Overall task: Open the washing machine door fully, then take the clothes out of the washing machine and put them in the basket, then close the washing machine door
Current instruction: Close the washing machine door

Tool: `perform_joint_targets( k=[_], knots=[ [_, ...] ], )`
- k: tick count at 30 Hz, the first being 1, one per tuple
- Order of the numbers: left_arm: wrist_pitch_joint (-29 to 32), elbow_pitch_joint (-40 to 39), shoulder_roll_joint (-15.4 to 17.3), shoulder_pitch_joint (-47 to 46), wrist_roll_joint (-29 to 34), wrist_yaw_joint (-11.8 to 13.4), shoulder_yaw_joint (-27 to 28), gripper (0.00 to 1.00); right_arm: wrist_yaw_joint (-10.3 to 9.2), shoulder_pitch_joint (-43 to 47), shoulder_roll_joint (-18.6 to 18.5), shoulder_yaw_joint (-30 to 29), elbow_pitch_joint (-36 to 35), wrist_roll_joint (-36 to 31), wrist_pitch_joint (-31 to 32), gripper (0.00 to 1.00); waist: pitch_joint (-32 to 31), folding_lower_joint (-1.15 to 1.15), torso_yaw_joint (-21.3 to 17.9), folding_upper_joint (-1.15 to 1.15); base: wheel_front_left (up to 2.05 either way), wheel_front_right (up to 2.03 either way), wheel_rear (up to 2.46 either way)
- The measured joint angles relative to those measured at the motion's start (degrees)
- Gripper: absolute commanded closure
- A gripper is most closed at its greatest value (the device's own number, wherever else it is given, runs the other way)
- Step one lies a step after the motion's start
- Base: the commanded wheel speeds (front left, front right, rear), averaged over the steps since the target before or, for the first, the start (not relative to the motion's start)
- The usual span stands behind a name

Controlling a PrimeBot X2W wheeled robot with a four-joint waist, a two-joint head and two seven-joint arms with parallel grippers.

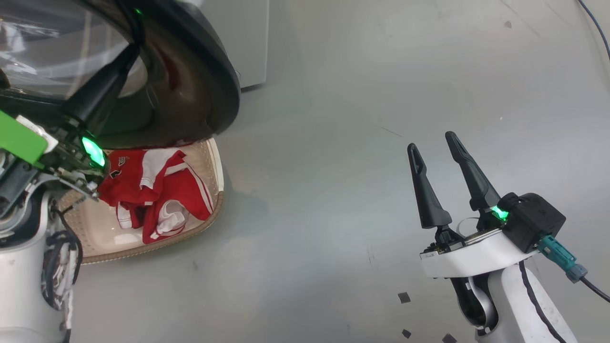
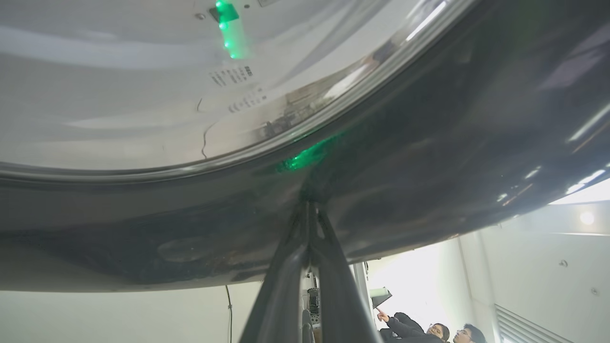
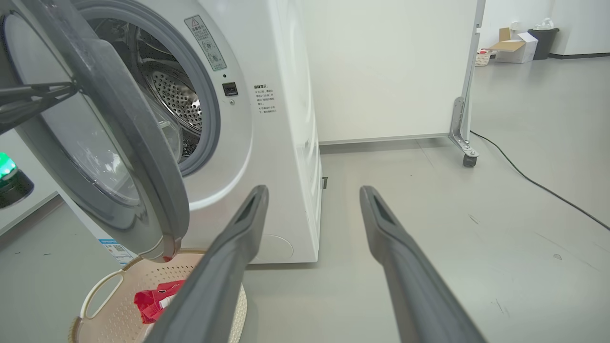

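The washing machine door [image 1: 209, 71] stands partly open, its black rim hanging over the basket [image 1: 218, 190]. My left gripper [image 1: 135, 47] is shut with nothing between its fingers, and its tips [image 2: 310, 202] press on the door's glossy black rim [image 2: 429, 143]. The red and white clothes [image 1: 157, 190] lie in the cream basket [image 3: 126, 264] on the floor below the door. Off to the right, my right gripper [image 1: 433, 140] hangs open and empty over bare floor. The right wrist view shows the white washing machine [image 3: 281, 143], its steel drum [image 3: 176, 95], the door [image 3: 138, 143] and the clothes [image 3: 152, 300].
A white panel on casters [image 3: 391, 71] stands behind the machine, and a black cable [image 3: 524, 176] runs across the grey floor. Boxes and a dark bin [image 3: 517, 45] sit far back. People [image 2: 429, 329] show in the distance in the left wrist view.
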Motion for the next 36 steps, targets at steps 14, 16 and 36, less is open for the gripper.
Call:
perform_joint_targets(
  k=[14,16,36],
  knots=[
    [-5.76,6.73,0.75,-12.35,3.77,1.12,2.93,1.00,-0.08,-3.48,0.05,1.16,-0.68,3.67,0.00,0.00,5.97,0.00,-6.18,0.00,0.00,0.00,0.00],
    [-6.53,7.95,0.81,-13.54,4.24,1.15,3.37,1.00,-0.09,-3.54,0.10,1.32,-0.67,3.85,0.00,0.00,6.45,0.00,-6.89,0.00,0.00,0.00,0.00],
    [-6.28,14.67,-2.18,-17.02,5.00,-3.05,1.20,1.00,-1.11,-4.32,0.21,-0.08,-0.11,3.57,0.00,0.00,6.64,0.00,-6.56,0.00,0.00,0.00,0.00]
  ],
)
